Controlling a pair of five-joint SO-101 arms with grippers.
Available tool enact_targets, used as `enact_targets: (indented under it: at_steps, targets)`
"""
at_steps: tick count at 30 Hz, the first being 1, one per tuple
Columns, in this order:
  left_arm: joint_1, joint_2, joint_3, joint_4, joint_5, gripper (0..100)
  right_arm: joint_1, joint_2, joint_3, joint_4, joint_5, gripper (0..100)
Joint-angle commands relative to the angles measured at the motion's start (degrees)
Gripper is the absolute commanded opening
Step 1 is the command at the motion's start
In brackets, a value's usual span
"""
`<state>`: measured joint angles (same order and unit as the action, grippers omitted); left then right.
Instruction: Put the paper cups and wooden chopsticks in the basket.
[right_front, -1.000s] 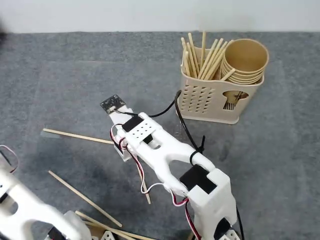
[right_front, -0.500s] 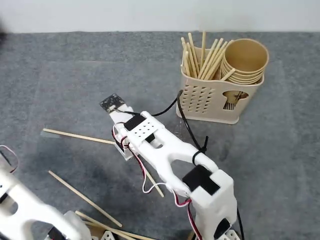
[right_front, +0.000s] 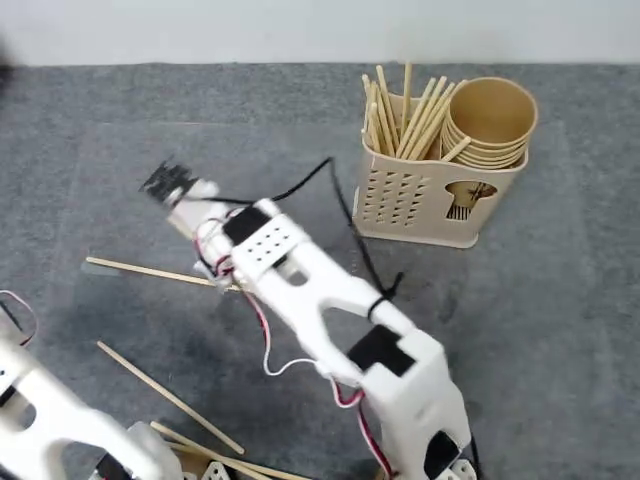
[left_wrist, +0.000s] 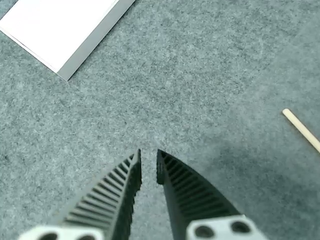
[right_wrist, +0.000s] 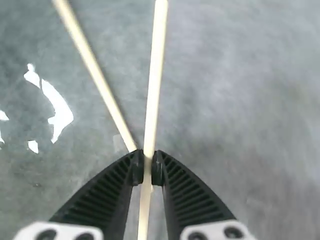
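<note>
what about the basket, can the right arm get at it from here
Probably yes: only bare mat lies between the right tool, shut on a chopstick, and the open-topped basket.

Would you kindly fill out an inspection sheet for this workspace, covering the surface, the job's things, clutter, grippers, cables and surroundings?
Surface: grey felt-like mat covering the table.
Job's things: beige perforated plastic basket holds stacked tan paper cups and a bundle of wooden chopsticks; loose chopsticks lie on the mat.
Clutter: thick white block on the mat.
Grippers: right gripper shut on one thin wooden chopstick; left gripper shut, holding nothing.
Cables: black cable and red-white wires run along the right arm.
Surroundings: white wall behind the mat.
</note>
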<state>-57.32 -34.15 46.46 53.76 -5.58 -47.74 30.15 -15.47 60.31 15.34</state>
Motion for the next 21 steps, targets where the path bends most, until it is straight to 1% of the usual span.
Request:
enact_targets:
  at_steps: [1,6,11,16,21]
  targets:
    - [-0.09,-0.7,-0.31,-0.97,-0.09,5,-2.24,2.68,-7.65,-0.84,5.89,0.8]
    - [0.0,-0.79,-0.31,-0.97,-0.09,5,-3.21,11.3,-18.55,-0.48,6.68,0.8]
    - [0.0,-0.7,-0.31,-0.88,-0.09,5,-3.74,19.82,-28.31,0.04,9.93,0.8]
    - [0.0,-0.7,-0.31,-0.88,-0.09,5,-4.79,24.31,-37.71,4.53,10.29,1.1]
    - [0.0,-0.7,-0.31,-0.88,-0.09,5,-5.85,27.03,-45.71,11.91,9.85,11.6]
